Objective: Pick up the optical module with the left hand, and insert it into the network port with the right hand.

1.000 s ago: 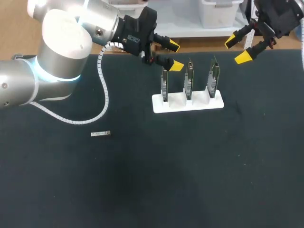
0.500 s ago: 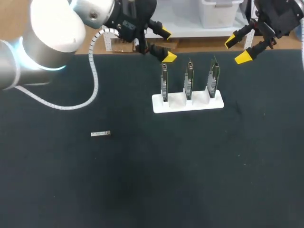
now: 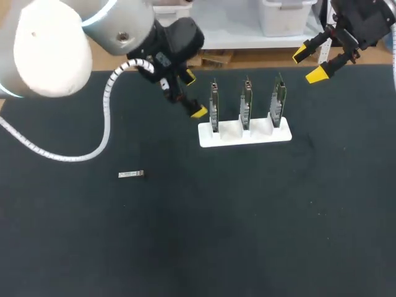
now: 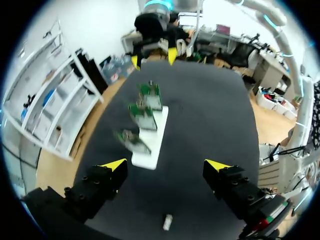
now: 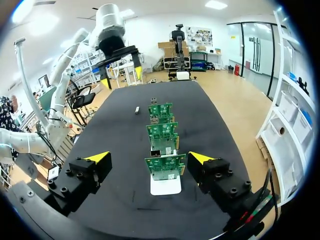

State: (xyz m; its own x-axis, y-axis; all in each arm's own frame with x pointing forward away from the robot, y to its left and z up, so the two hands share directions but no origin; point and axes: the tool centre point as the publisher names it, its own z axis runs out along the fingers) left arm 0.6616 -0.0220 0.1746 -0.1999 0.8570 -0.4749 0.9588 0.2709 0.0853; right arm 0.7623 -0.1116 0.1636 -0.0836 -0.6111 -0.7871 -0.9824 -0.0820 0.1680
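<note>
the optical module [image 3: 131, 174], in the table's left half, is too small to show which end is which. the circuit boards [image 4: 142, 114] are smeared in the left wrist view, their detail unreadable. the right arm [image 3: 365, 18] is cut off beyond the table's far right corner.

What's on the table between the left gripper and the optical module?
Nothing: the head view shows only bare table between the left gripper and the optical module.

Head camera: high, behind, looking down on table [image 3: 247, 235]. Wrist cameras face each other across it; all share the card stand [image 3: 244, 133].
</note>
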